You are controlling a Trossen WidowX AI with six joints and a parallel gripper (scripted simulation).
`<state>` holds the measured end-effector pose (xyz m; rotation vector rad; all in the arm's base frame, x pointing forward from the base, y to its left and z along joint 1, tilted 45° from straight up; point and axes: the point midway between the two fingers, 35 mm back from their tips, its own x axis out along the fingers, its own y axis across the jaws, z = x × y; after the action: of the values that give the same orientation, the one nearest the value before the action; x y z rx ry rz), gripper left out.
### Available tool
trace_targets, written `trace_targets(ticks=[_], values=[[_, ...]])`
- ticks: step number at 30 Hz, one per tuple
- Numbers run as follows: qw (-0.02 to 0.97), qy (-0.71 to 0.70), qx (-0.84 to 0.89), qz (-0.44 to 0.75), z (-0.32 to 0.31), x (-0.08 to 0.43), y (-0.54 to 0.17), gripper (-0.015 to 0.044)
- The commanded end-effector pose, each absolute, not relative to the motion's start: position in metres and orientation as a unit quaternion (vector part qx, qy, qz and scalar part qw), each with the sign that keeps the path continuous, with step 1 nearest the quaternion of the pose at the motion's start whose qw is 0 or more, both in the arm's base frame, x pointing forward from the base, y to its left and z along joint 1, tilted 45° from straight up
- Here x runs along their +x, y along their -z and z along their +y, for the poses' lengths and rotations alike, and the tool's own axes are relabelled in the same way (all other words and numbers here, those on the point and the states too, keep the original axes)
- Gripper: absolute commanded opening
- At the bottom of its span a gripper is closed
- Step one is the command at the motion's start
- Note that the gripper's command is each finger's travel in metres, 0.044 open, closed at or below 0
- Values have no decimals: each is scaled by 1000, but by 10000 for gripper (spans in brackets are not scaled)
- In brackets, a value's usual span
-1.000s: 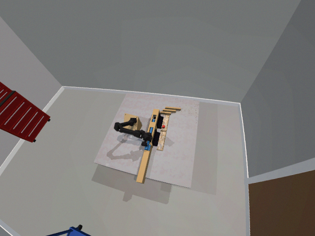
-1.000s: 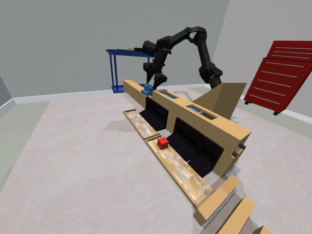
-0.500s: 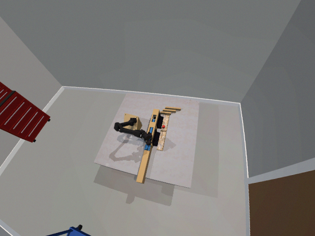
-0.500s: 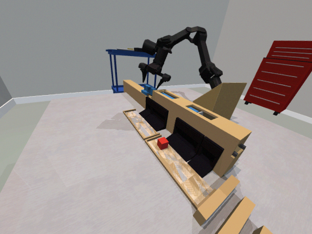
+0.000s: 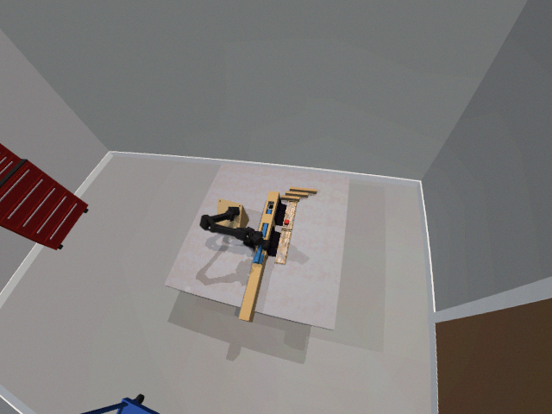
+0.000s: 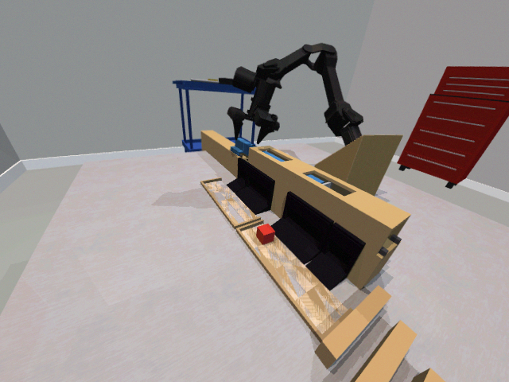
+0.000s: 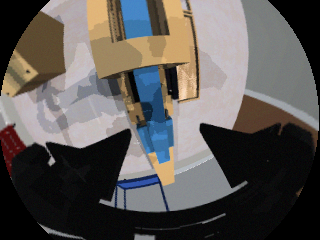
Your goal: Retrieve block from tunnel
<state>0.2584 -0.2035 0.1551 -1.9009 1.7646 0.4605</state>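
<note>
From where I stand, starting at the left, a blue cart (image 5: pixel 134 406) (image 6: pixel 205 87) (image 7: pixel 137 184) is on the floor well behind the hand. Nearer, a long tan beam (image 5: pixel 252 289) (image 6: pixel 217 143) (image 7: pixel 165 175) runs away beyond the hand, out past the table's edge. The gripper (image 5: pixel 264 245) (image 6: pixel 247 139) (image 7: pixel 166 130) points down with its fingers spread wide and nothing between them, just above the blue handle piece (image 5: pixel 258 254) (image 6: pixel 243 146) (image 7: pixel 155 135) at the tunnel's end.

Below the hand and on my side of it, the far tray (image 5: pixel 283 247) (image 6: pixel 217 205) (image 7: pixel 187 85) lies on the pale, mottled table (image 5: pixel 307 285) (image 6: pixel 123 267) (image 7: pixel 225 115). The small red block (image 5: pixel 285 222) (image 6: pixel 265 233) is out of the tunnel, well apart from the hand and lower, in the near tray (image 5: pixel 291 209) (image 6: pixel 283 267), close to where the two trays meet.

Rightward from the hand, the tan covered tunnel (image 5: pixel 272 196) (image 6: pixel 386 213) (image 7: pixel 145 50) stretches toward me, blue showing in its top windows. The black arm (image 5: pixel 222 229) (image 6: pixel 332 82) arches behind it to a tan wedge-shaped mount (image 5: pixel 227 207) (image 6: pixel 374 160) (image 7: pixel 45 55). Loose rods (image 5: pixel 303 191) (image 6: pixel 357 321) lie past the tunnel's near end, farthest from the hand. At far right, a red drawer chest (image 5: pixel 44 200) (image 6: pixel 460 123) (image 7: pixel 10 145) stands by the grey wall.
</note>
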Motion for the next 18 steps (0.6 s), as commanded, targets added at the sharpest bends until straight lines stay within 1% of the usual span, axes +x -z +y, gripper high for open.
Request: trace_targets(ticks=[1,18], values=[[211,-206,-708,642,-204,256,-153,440],[211,-206,-708,642,-213,256,-144,440]])
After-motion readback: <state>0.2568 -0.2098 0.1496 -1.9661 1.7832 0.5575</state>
